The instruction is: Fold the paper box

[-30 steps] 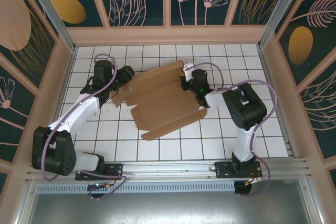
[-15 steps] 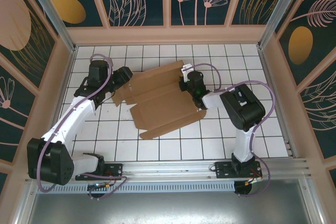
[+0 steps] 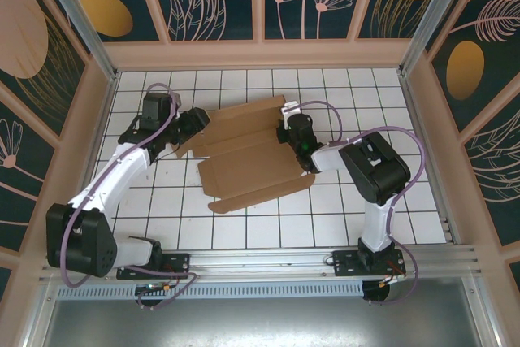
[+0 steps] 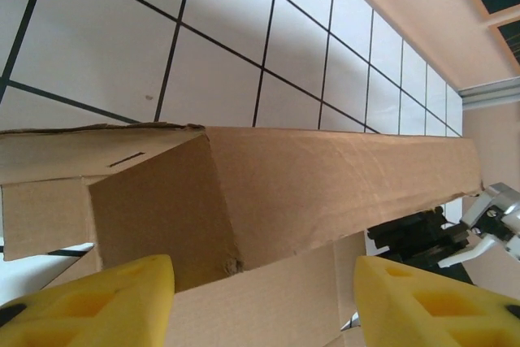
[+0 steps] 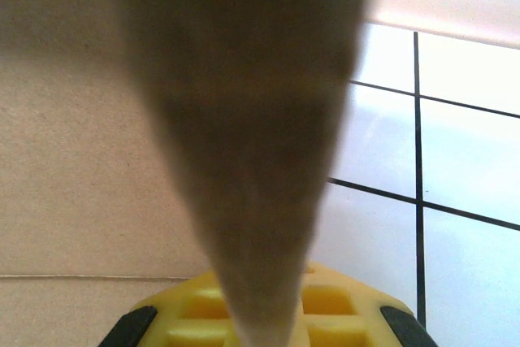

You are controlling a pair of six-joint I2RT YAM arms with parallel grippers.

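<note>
paper box [image 3: 252, 156]: brown corrugated sheet, part-folded, lying skewed on the far middle of the white gridded bench [image 3: 349, 209], between the 2 arms. most panels lie flat. the left wrist view has 1 long wall standing up off the sheet, with a short end flap bent in from it.

left claw [image 3: 195, 125]: at the sheet's left end, jaws about half open. yellow pads [image 4: 106, 298] sit to either side of the cardboard corner without closing on it, so it holds nothing.

right claw [image 3: 284, 130]: at the sheet's far right end, jaws closed down. in the right wrist view a blurred brown flap runs straight into the yellow pad [image 5: 341, 310]. i read that as a pinch on a thin flap edge of the box.

handling (judgement): light, stiff across the panels, bends readily only along creases. a single edge will likely crush or tear if pinched hard. there is a small ragged spot at the crease corner in the left wrist view. probably slides on the smooth tiles, so 1 claw should pin while the other folds. best hold is mid-length on a flap edge, away from corners.

room: open tiles on the near side and to the right. the far wooden wall [image 3: 260, 54] is near the sheet's far corner, so there is little swing room there.
</note>
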